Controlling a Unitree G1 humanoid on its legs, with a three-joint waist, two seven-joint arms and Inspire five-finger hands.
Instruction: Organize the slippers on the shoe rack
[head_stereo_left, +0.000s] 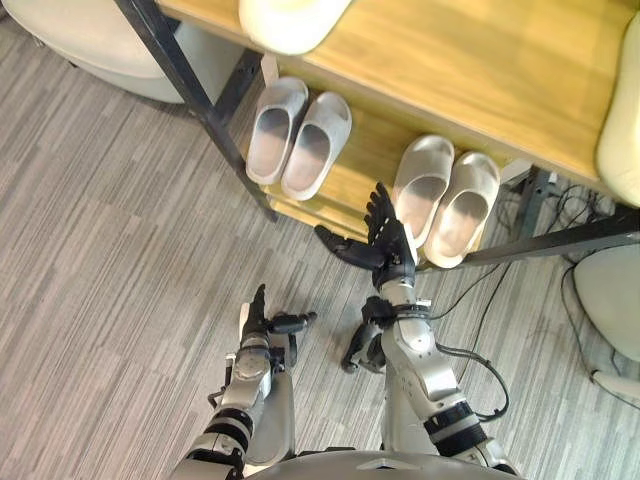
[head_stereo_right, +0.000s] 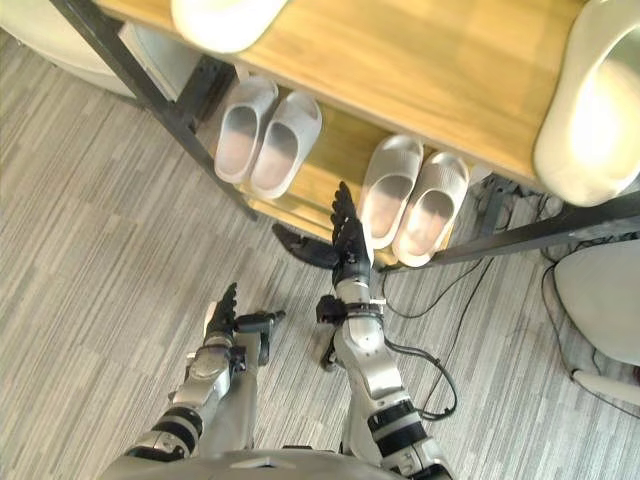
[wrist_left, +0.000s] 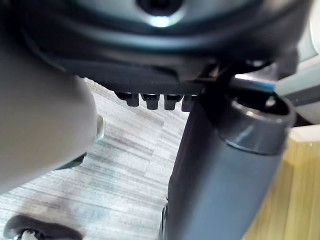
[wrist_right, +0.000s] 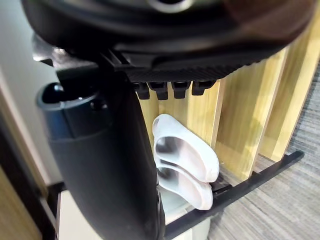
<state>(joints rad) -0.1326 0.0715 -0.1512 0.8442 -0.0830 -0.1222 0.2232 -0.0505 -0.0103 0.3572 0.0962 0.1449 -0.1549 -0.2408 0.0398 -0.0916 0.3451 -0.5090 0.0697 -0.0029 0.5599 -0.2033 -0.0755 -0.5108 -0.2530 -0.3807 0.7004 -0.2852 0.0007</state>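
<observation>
A shoe rack (head_stereo_left: 480, 60) with wooden shelves and a black frame stands before me. On its lower shelf (head_stereo_left: 372, 150) lie two pairs of slippers, toes inward: a grey pair (head_stereo_left: 298, 135) to the left and a beige pair (head_stereo_left: 447, 195) to the right. A cream slipper (head_stereo_left: 290, 20) rests on the top shelf, another (head_stereo_right: 590, 110) at the top shelf's right end. My right hand (head_stereo_left: 392, 245) is open, fingers straight and thumb spread, just in front of the beige pair's left slipper and holding nothing. My left hand (head_stereo_left: 258, 318) hangs open and empty lower down, over the floor.
A pale rounded seat (head_stereo_left: 90, 40) stands on the floor left of the rack, and another (head_stereo_left: 610, 300) at the right. Loose cables (head_stereo_left: 560, 205) lie under the rack's right end. Grey striped floor (head_stereo_left: 110, 260) spreads in front.
</observation>
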